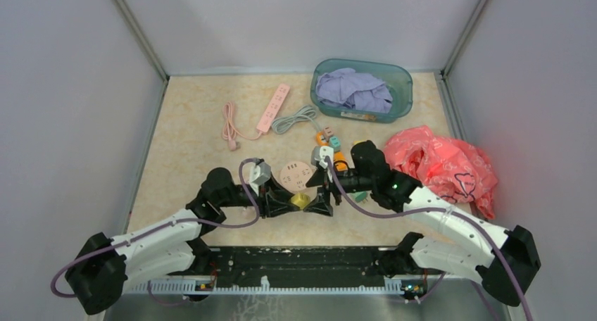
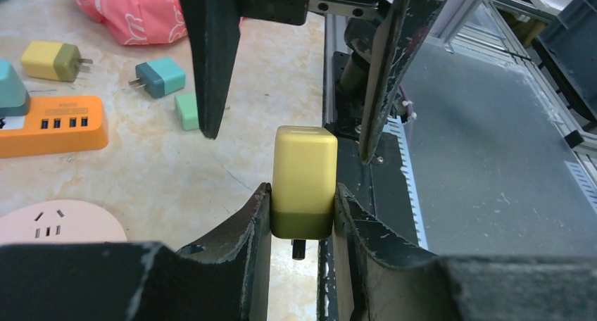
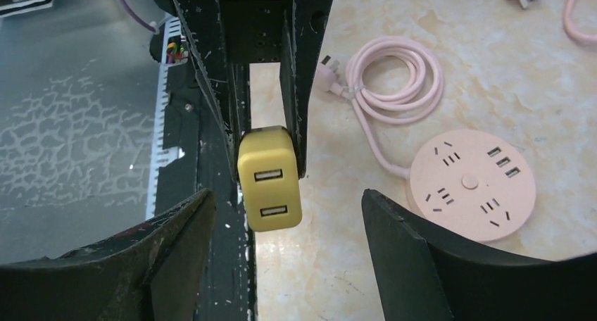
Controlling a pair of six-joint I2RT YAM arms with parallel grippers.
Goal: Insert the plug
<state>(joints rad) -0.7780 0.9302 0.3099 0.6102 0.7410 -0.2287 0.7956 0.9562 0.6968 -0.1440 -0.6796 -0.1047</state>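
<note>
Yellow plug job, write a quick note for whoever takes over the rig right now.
Left gripper: shut on the yellow plug, held between the two arms.
Right gripper: open, fingers either side of the plug, not touching it.
Round pink socket: flat on the table, nothing plugged in.
Done: plug gripped.
Left: insert it into a socket.

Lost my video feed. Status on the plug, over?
Left end effector shut on yellow plug. Right end effector open, facing it. Plug not inserted; round pink socket nearby, top bare.
</note>
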